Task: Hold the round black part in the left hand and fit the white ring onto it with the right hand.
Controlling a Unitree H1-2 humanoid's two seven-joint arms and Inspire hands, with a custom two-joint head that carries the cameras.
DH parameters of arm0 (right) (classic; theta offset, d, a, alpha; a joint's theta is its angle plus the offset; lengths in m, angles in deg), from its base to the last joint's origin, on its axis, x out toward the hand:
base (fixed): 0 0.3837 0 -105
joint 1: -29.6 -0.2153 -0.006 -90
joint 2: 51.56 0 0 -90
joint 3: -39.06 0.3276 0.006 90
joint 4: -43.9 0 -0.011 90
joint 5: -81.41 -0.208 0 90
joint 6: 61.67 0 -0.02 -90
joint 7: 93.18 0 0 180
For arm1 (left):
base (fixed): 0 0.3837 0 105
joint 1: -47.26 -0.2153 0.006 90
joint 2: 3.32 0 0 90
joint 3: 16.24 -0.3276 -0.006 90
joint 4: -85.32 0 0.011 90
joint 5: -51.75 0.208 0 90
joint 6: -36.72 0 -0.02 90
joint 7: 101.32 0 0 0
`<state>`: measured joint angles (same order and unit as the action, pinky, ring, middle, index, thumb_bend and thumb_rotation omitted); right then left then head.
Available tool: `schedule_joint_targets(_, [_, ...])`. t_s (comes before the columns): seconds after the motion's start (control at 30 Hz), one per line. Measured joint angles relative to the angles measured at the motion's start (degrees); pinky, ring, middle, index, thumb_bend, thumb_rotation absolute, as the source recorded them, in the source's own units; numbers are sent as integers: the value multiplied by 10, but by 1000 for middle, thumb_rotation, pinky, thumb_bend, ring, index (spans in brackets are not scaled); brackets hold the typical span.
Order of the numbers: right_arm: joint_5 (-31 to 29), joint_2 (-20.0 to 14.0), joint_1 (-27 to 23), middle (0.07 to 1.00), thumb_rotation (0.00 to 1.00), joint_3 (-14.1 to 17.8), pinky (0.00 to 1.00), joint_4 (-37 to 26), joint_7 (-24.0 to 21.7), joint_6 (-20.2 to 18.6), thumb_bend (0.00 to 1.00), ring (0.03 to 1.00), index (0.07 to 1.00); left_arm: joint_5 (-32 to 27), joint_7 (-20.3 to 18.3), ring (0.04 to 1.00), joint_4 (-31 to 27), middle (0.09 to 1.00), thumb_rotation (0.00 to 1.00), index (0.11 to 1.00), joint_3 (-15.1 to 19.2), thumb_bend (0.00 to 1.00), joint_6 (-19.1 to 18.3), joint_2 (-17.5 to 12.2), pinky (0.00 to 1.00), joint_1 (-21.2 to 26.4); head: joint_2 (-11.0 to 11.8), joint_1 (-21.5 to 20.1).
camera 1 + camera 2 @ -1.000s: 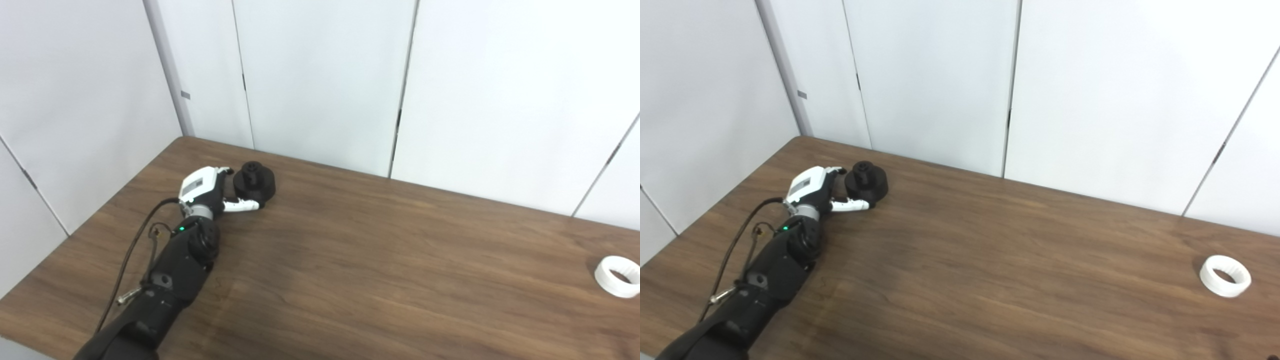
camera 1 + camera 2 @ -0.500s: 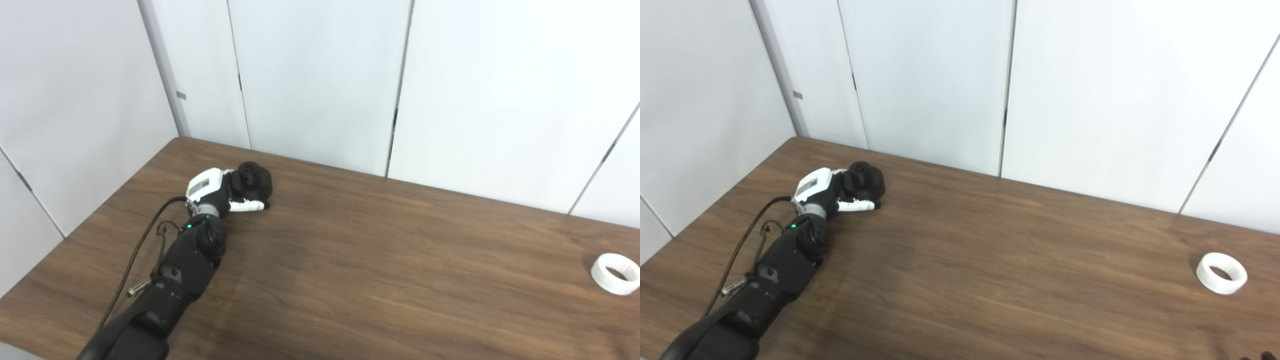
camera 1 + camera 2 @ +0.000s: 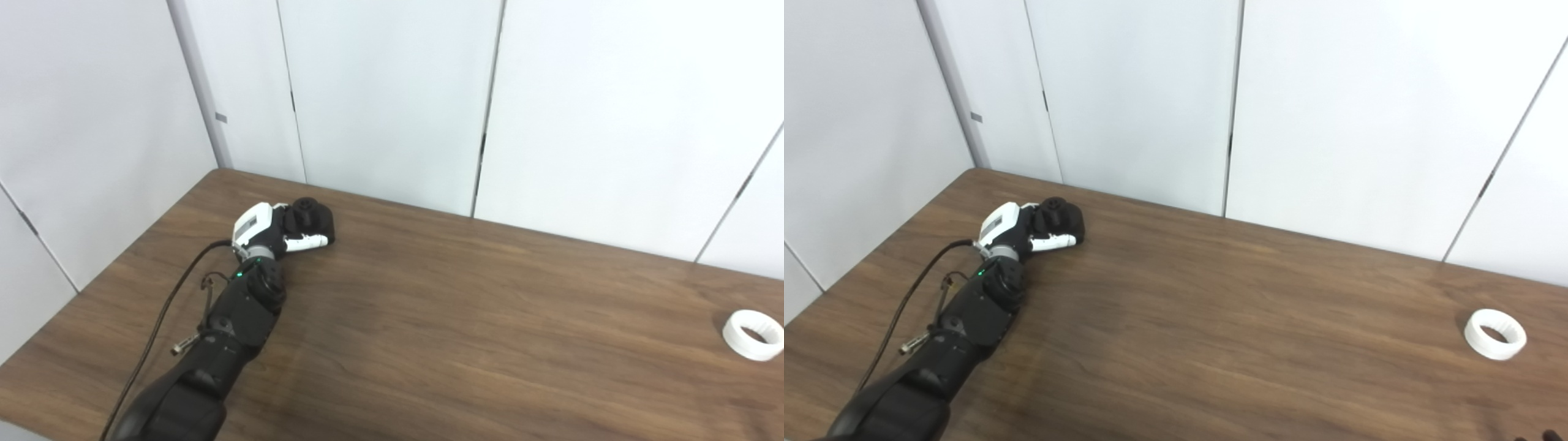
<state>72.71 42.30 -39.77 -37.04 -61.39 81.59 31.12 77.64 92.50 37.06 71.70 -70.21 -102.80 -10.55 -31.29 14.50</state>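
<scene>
Left hand (image 3: 269, 228) first: my fingers were curled round the round black part (image 3: 311, 215) near the far left corner of the desk (image 3: 429, 318), with my thumb (image 3: 307, 242) laid along its near side. The part looked upright and partly hidden by my hand, so I could not tell whether it was lifted clear of the wood or sitting on it.

My right hand barely showed; only dark fingertips at the bottom right corner of the right eye view, too little for me to tell whether it was open or closed.

Near to far, the close edge of the desk carried only my left forearm (image 3: 239, 318) and its cable (image 3: 160, 318). Further back, close to the right edge of my view, the white ring (image 3: 1495, 333) lay flat with its opening up, well apart from the black part.

I judged the grasp the weak point. A smooth round body held mostly from one side could roll or twist out as I raised it, and any tilt would leave its top pointing badly for the ring. A clumsy pinch might nudge the ring away. Pressing it on off-centre could also jam it.
</scene>
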Motion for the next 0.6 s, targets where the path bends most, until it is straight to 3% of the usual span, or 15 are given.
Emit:
schedule_joint_targets(0.23, [-1, 0, 0, 871, 1000, 0, 1000, 0, 0, 0, 621, 976, 931, -18, 36, 957, 40, 910, 496, 836, 5, 1000, 28, 7, 1000, 12, -2, 2])
schedule_joint_targets(0.6, [-1, -1, 0, 876, 1000, 0, 1000, 0, 0, 0, 627, 973, 939, -30, 45, 971, 57, 922, 487, 838, 0, 1000, 42, 7, 1000, 16, -4, 2])
